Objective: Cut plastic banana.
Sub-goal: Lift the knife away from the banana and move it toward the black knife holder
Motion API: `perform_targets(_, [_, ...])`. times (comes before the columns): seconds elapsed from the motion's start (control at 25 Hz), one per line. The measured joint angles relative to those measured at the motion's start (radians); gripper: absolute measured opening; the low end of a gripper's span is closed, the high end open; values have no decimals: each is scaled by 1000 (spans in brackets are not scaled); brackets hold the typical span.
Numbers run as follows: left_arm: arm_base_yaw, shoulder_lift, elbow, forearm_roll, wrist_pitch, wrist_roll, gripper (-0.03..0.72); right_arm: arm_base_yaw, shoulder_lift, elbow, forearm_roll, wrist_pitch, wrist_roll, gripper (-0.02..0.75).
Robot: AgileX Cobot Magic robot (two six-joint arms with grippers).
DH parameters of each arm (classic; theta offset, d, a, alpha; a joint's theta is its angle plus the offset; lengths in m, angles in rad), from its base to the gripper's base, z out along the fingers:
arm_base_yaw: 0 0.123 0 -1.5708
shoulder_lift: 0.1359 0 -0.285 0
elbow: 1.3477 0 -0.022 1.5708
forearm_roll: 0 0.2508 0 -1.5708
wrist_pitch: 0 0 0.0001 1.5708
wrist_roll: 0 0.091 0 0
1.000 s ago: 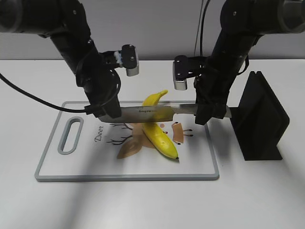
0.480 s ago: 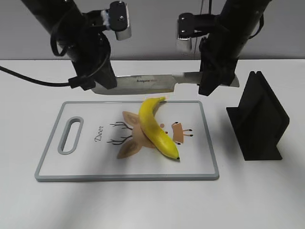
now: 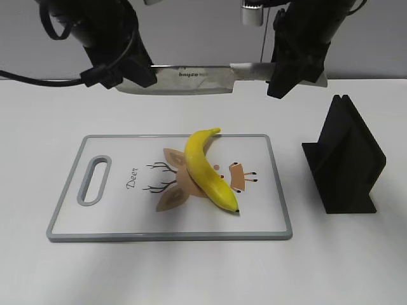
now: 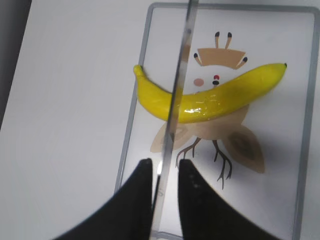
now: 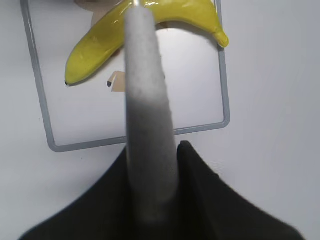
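In the exterior view my arms run off the top edge, so my upper links are cut away. My left pincer [image 3: 130, 68] covers the tip of the knife [image 3: 191, 77], and my right pincer [image 3: 294, 67] covers most of its handle. From my right wrist the handle is a grey blur hiding the middle of the plastic banana [image 5: 95, 42]. From my left wrist the blade crosses the plastic banana, and the cutting board [image 4: 307, 150] runs off the near edge.

Lab test bench: bare white table [image 3: 356, 267], plain grey wall [image 3: 203, 32] at far side, staged cutting board [image 3: 70, 222].
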Motion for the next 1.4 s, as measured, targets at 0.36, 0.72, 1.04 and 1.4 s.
perform_targets(0.36, [-2, -91, 0, -23, -40, -154, 525, 6, -62, -1, -1, 1, 48, 185])
perform_targets(0.72, [54, -236, 0, -47, -63, -380, 558, 5, -141, 48, -34, -10, 219, 174])
perform_targets(1.04, [142, -287, 0, 25, -16, -570, 571, 5, -295, 182, -74, -10, 434, 174])
perform_targets(1.4, [200, -305, 0, 299, 149, -837, 569, 5, -512, 427, -181, -118, 916, 174])
